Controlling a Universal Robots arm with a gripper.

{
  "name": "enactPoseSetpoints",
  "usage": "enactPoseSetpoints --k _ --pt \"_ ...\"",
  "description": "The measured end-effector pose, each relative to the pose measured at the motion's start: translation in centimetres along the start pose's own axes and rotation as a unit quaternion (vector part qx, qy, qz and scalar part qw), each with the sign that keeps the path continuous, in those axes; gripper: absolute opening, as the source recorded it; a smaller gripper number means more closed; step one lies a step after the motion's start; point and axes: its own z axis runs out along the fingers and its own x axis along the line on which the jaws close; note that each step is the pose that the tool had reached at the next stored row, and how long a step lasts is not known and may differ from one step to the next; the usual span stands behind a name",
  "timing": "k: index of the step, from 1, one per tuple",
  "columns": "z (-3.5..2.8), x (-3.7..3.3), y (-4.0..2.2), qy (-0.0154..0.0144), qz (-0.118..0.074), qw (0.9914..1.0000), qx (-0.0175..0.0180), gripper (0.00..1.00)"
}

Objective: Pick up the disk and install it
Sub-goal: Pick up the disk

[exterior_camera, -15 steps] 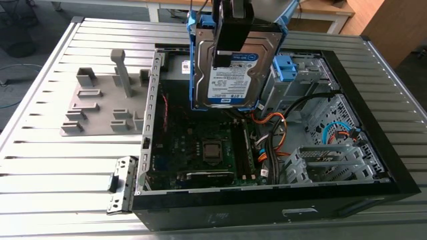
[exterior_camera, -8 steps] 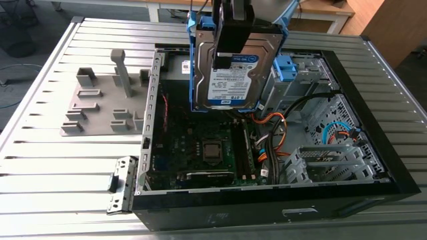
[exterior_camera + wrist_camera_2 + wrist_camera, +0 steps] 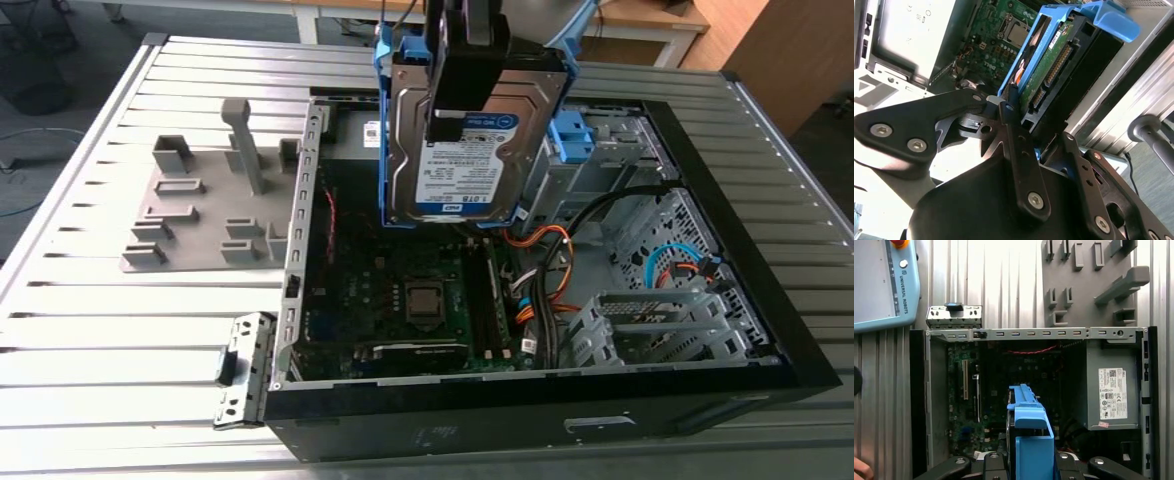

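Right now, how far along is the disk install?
Done: pickup. The gripper is shut on the disk. In hand: the disk hangs upright in the air above the open computer case. Left: the install itself; the disk sits in no bay yet.

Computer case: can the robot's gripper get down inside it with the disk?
Probably yes. The computer case lies with its open side up, and the gripper, shut on the disk, hangs right above it. The orange cables inside might crowd things a little.
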Motion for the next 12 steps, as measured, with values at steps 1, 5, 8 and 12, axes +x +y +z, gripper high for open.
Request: enactPoseSetpoints --k 1,5,8,12 --pt "0.00 0.05 0.00 0.0000 0.000 1.00000 0.0000 0.36" --pt "0.00 0.24 0.00 0.0000 0.000 1.00000 0.0000 0.36" --pt "-0.01 0.37 0.00 0.0000 0.000 1.00000 0.0000 0.36" --pt "-0.02 0.55 -0.01 0.0000 0.000 1.00000 0.0000 0.36"
